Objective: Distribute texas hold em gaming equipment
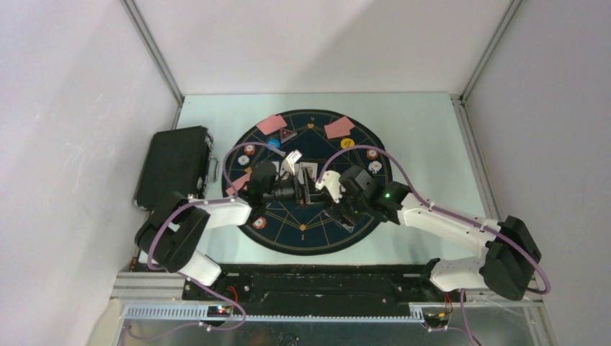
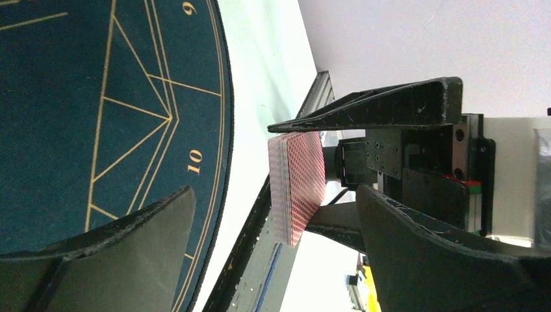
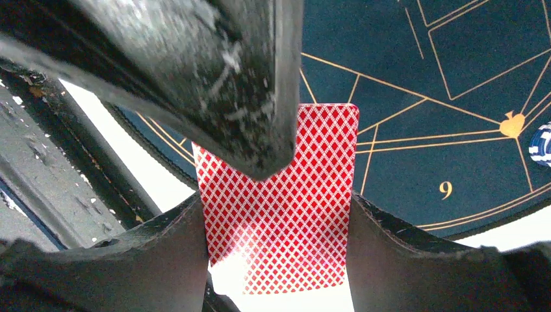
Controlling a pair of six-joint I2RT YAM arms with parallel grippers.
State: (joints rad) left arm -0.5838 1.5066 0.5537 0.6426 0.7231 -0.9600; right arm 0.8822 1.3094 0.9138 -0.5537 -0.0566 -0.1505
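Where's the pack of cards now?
In the right wrist view, the pack is pinched in the right gripper above the mat, facing the open left gripper.

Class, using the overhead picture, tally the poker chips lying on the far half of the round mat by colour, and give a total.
Blue chip: 1
Yellow chip: 1
Red-and-white chips: 2
Pale chips, white or grey: 2
Total: 6

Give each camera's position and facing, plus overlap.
Top external: above and behind, looking down on the mat; left arm, right arm show.
Left wrist: on the left arm, facing the deck across the mat; open left pincer shows.
Right wrist: facing the mat past its right pincer gripping the deck.
Shared: deck and mat, both wrists.
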